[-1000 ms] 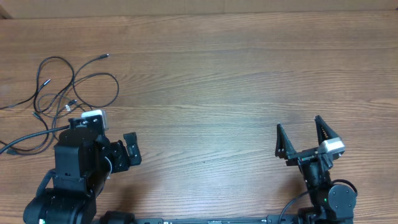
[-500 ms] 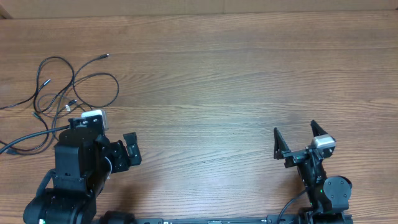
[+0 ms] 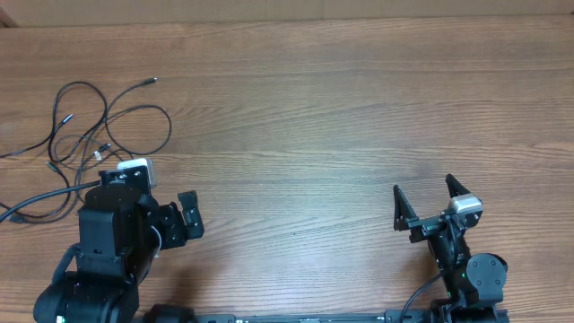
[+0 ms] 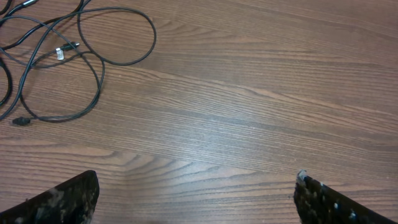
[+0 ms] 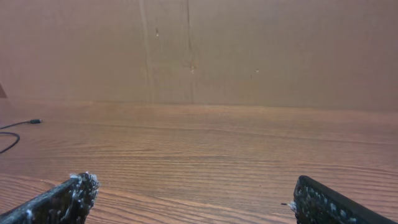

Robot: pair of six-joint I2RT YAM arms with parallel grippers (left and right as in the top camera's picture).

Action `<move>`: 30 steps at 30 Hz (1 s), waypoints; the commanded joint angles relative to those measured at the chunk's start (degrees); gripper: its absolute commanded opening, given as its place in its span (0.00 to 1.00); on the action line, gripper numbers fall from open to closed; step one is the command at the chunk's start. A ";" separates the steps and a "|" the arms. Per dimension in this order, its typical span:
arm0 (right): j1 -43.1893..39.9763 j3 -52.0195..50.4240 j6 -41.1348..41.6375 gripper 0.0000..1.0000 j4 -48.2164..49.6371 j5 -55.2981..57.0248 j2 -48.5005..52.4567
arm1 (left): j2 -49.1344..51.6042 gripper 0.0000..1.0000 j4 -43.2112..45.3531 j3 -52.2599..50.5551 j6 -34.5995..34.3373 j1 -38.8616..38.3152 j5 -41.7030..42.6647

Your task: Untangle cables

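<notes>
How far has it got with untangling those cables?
Nothing looks done yet: the cables lie crossed over each other at the left of the table. Nothing is in hand: left gripper and right gripper are open and empty. All the untangling is left.

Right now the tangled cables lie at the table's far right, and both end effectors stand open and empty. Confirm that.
Not quite: the cables lie at the far left of the table, as the overhead view shows. The rest holds: the left end effector and the right end effector both stand open and empty.
</notes>
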 commanded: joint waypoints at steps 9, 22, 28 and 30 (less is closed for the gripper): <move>-0.48 -0.61 0.50 1.00 0.31 -0.09 -0.57 | -0.07 1.00 0.20 -0.17 -0.37 -0.33 -0.76; -0.48 -0.61 0.50 1.00 0.31 -0.11 -0.57 | -0.07 1.00 0.20 -0.17 -0.37 -0.33 -0.76; -0.48 -0.61 0.50 1.00 0.31 -0.09 -0.57 | -0.33 1.00 0.02 -0.26 -0.37 -0.31 -0.74; -0.48 -0.61 0.50 1.00 0.31 -0.09 -0.57 | -0.52 1.00 -0.07 -0.31 0.46 -0.31 -1.20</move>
